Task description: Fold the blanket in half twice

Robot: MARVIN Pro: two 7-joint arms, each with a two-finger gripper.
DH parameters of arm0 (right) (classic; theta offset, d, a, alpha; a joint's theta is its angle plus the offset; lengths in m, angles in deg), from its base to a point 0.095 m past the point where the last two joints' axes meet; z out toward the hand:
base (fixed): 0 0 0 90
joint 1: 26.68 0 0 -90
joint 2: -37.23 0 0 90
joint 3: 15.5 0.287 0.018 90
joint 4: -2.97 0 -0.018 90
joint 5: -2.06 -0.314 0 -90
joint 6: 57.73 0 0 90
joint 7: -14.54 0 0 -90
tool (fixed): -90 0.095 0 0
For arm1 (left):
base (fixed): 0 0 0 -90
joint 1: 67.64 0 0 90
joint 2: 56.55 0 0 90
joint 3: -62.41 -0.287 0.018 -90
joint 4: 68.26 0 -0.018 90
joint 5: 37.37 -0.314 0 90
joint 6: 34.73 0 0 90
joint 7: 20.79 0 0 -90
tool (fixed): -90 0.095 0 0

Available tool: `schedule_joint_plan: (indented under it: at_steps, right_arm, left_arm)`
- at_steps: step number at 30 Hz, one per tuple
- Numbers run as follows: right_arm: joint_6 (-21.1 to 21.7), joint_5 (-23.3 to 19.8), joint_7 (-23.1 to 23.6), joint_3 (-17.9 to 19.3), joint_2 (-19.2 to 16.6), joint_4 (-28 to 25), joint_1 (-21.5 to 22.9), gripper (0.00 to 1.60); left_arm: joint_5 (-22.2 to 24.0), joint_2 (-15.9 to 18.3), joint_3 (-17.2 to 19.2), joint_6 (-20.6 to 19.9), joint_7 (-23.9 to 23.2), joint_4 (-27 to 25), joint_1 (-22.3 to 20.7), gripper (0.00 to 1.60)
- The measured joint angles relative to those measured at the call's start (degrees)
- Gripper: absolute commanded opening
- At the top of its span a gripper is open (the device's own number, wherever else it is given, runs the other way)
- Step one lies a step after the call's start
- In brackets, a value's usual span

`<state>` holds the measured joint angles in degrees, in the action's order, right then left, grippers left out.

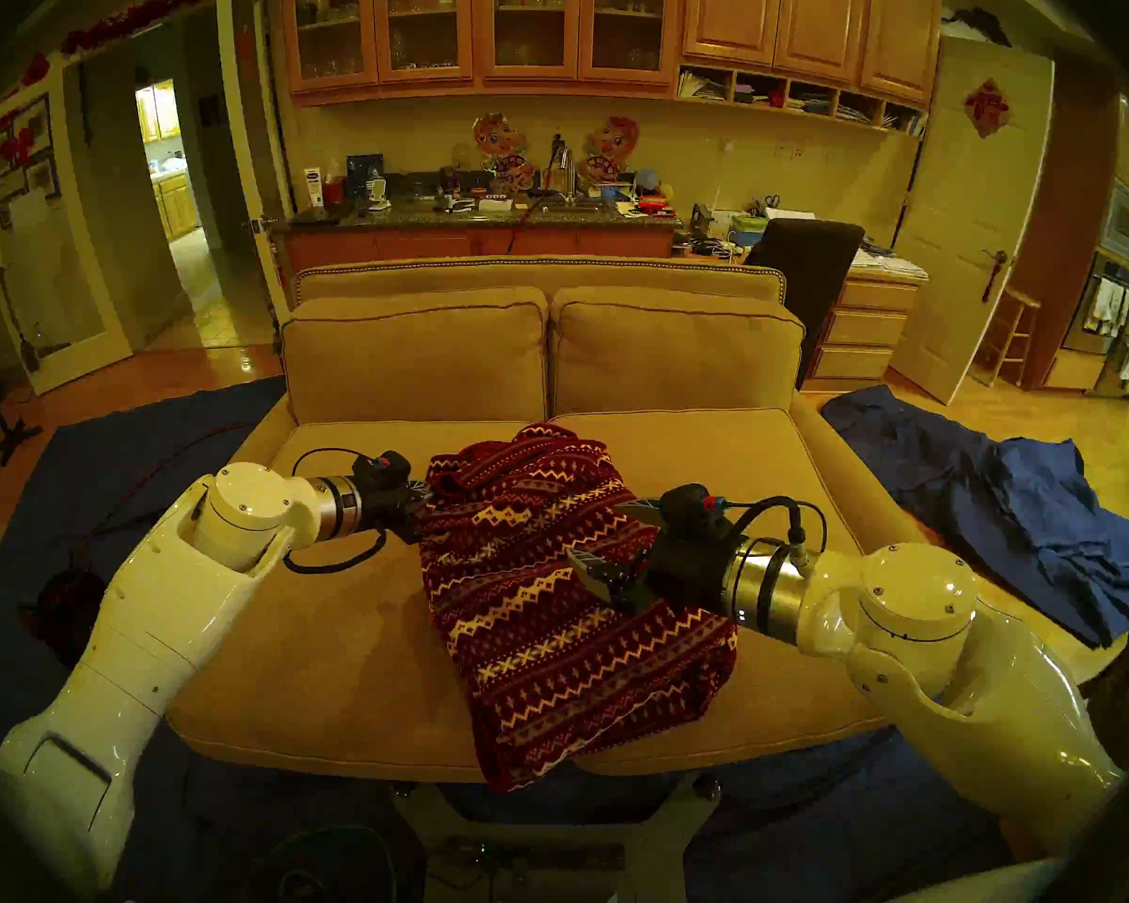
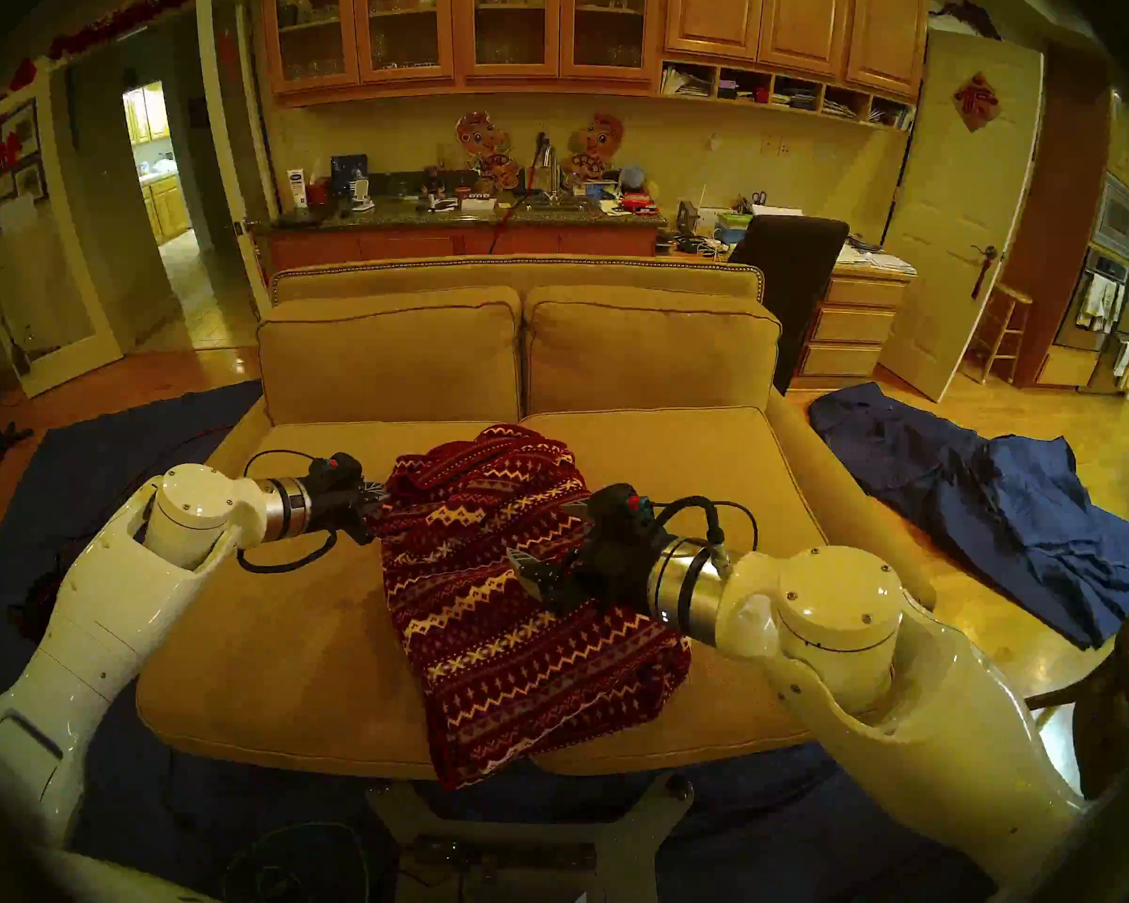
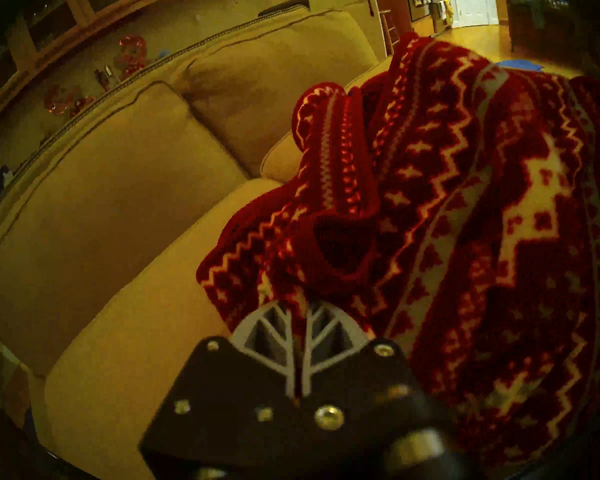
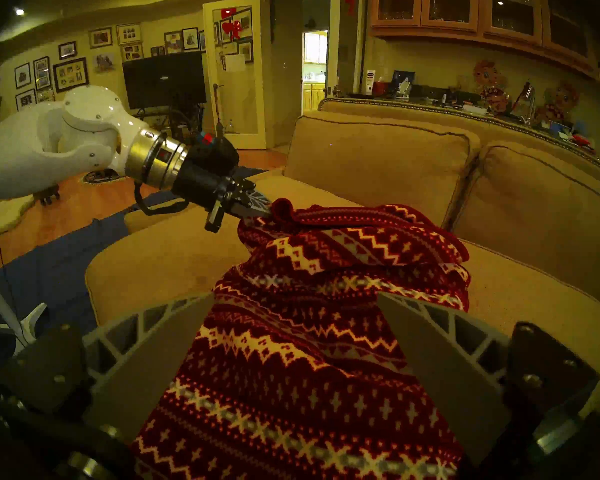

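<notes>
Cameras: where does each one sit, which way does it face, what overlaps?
Head stereo pair: high, looking down at the sofa; both arms show, and the blanket.
Left wrist: low at the blanket's left edge, facing right; left pincer shut on the blanket.
Right wrist: over the blanket, facing left; right pincer open.
Shared: the right wrist and head views both show the left pincer.

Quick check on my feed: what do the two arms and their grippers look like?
Both arms wear glossy white shells with rounded, screw-dotted joint caps, a metal wrist ring, a black gripper body with a red-and-blue patch and a looping black cable. The left gripper and right gripper have grey fingers with open truss ribs.
</notes>
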<state>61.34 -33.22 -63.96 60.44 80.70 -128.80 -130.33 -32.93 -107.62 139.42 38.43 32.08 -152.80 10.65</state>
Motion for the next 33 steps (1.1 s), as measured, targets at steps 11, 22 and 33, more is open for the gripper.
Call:
schedule_joint_plan:
  at_steps: [11, 22, 33]
  right_arm:
    - [0.0, 0.0, 0.0, 0.0, 0.0, 0.0, 0.0, 1.6]
    - [0.0, 0.0, 0.0, 0.0, 0.0, 0.0, 0.0, 1.6]
    - [0.0, 0.0, 0.0, 0.0, 0.0, 0.0, 0.0, 1.6]
  left_arm:
    - [-0.4, 0.2, 0.2, 4.0, -2.6, 9.3, -5.1, 1.6]
    - [4.8, 1.6, 3.3, 7.7, -9.3, 0.9, -4.4, 1.6]
    - [15.2, 0.5, 6.1, 9.4, -18.3, -9.4, -2.3, 1.6]
